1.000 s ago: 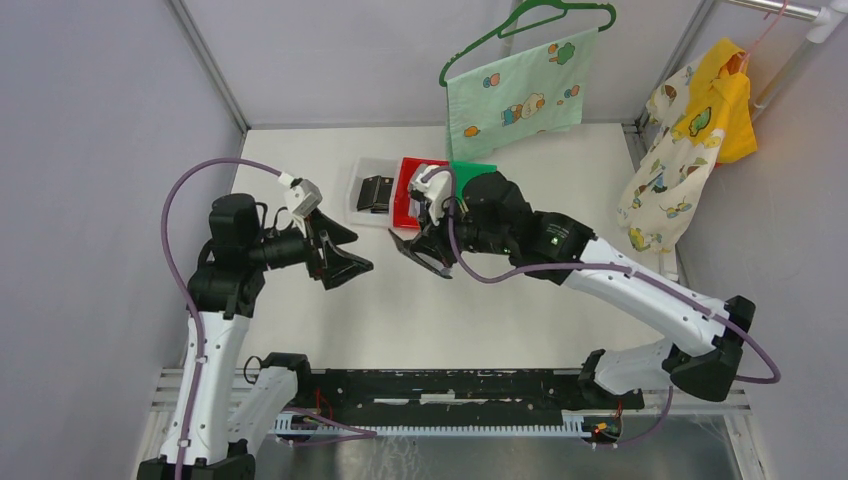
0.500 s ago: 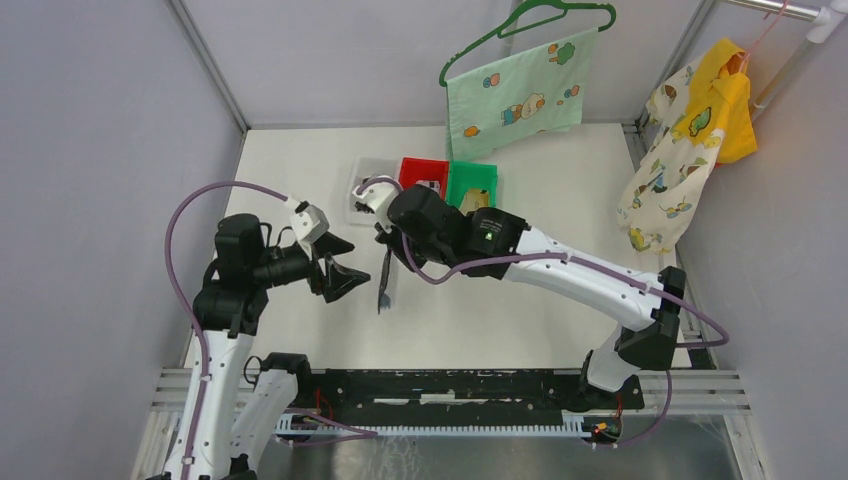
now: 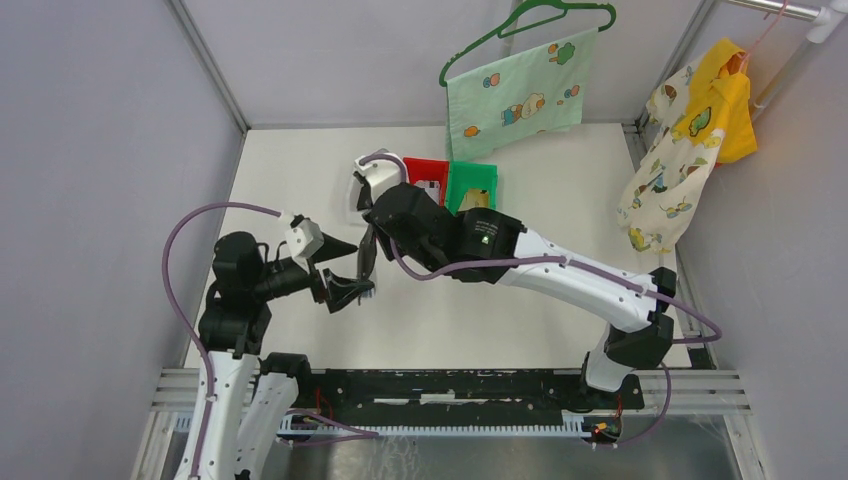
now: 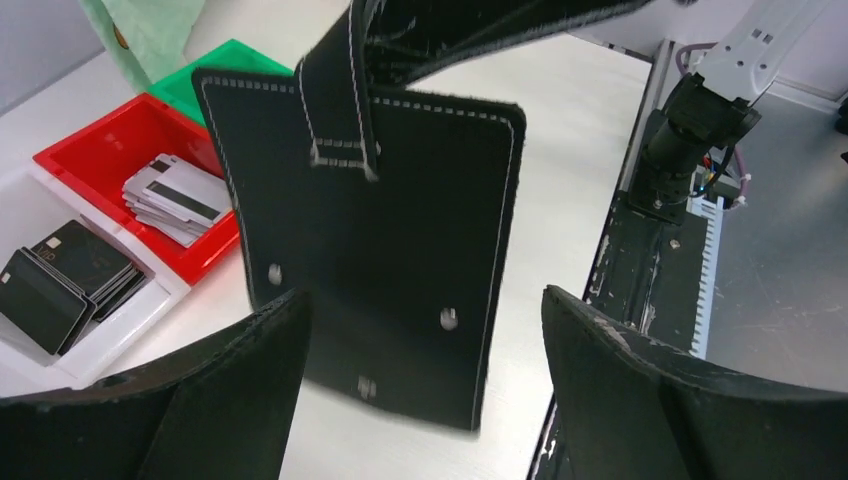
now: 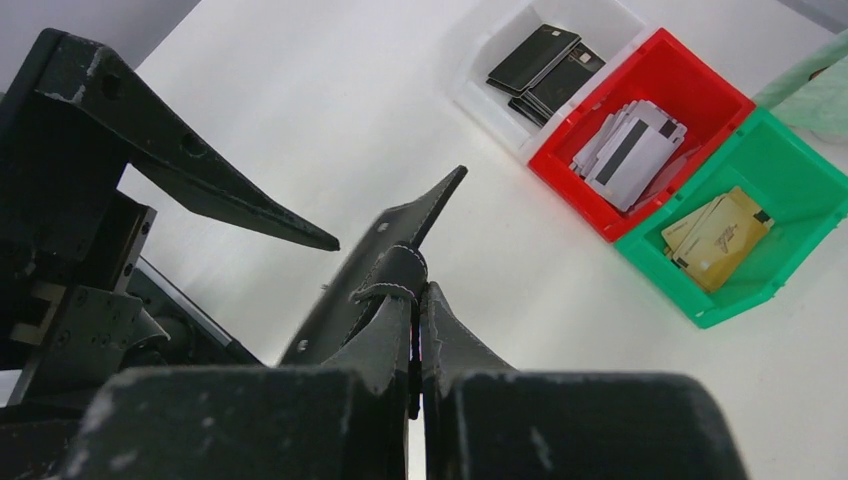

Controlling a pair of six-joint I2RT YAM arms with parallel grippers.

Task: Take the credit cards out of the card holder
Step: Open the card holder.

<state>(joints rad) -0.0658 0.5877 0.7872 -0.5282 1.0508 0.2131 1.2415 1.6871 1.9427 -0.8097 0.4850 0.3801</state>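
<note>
Black leather holder [image 4: 385, 250] hung over the table [image 3: 560, 210], pinched by its strap in the right gripper [image 5: 418, 300], which was clamped tight on it. Left gripper [image 4: 420, 300] was spread wide, a finger on either side of the holder, not touching it. Cards [image 5: 630, 145] sat sorted: whitish in the red bin [image 5: 690, 88], gold in the green bin [image 5: 800, 180], dark ones in the clear bin [image 5: 610, 18].

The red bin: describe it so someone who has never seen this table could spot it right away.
On the white table, look below the hanging green cloth at the far edge. The red bin sits between a clear bin and a green bin. Only it holds whitish cards with dark stripes.
</note>
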